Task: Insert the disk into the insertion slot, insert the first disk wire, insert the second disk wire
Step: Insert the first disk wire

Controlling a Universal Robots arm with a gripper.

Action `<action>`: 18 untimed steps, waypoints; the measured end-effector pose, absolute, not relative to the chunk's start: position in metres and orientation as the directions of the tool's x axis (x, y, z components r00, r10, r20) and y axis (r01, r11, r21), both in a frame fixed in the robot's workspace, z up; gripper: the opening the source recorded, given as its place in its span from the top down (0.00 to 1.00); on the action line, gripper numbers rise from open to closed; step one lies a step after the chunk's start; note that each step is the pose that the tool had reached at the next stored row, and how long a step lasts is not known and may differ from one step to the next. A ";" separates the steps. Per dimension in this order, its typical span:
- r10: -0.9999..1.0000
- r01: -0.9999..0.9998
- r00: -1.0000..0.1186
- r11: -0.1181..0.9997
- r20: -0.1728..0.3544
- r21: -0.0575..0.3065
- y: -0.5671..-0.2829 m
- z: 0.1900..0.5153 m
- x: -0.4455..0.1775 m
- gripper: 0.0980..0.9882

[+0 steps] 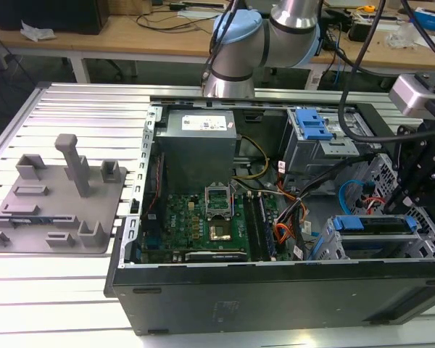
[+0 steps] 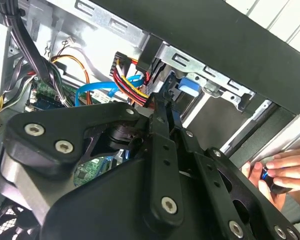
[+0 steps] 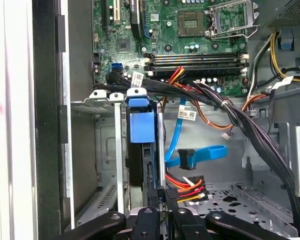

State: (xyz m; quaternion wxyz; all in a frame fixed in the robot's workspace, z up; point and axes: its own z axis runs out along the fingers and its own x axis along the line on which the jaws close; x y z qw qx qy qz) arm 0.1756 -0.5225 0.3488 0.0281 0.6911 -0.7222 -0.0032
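Note:
The disk sits in its blue caddy inside the insertion slot, the silver cage at the case's front corner on the exterior view's right. My gripper is right at the disk's rear edge, shut on the black plug of the red, yellow and orange disk wire. The blue disk wire hangs loose beside it, its plug free. In the second wrist view my gripper reaches toward the caddy, with both wires beside it. My gripper hangs over the cage.
A person's hand rests outside the case wall. A thick black cable bundle crosses above the cage. A grey bay with a blue latch, the power supply and the motherboard fill the case. A grey fixture plate lies outside.

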 end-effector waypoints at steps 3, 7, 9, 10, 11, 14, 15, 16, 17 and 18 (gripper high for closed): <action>-0.998 -0.998 -0.044 0.046 0.044 0.043 -0.522 0.349 0.174 0.93; -0.998 -0.999 -0.044 0.046 0.055 0.028 -0.522 0.349 0.173 0.93; -0.997 -0.999 -0.044 0.046 0.067 0.023 -0.522 0.349 0.173 0.93; -0.997 -0.999 -0.045 0.046 0.067 0.023 -0.522 0.349 0.173 0.93; -0.997 -0.999 -0.045 0.046 0.067 0.023 -0.522 0.349 0.173 0.93; -0.997 -0.999 -0.045 0.046 0.067 0.023 -0.516 0.349 0.173 0.93; -0.997 -0.999 -0.045 0.046 0.067 0.023 -0.515 0.349 0.173 0.93; -0.997 -0.999 -0.045 0.047 0.067 0.023 -0.514 0.349 0.172 0.93; -0.997 -0.999 -0.045 0.047 0.067 0.023 -0.514 0.349 0.172 0.93; -0.997 -0.999 -0.046 0.048 0.067 0.023 -0.514 0.349 0.172 0.93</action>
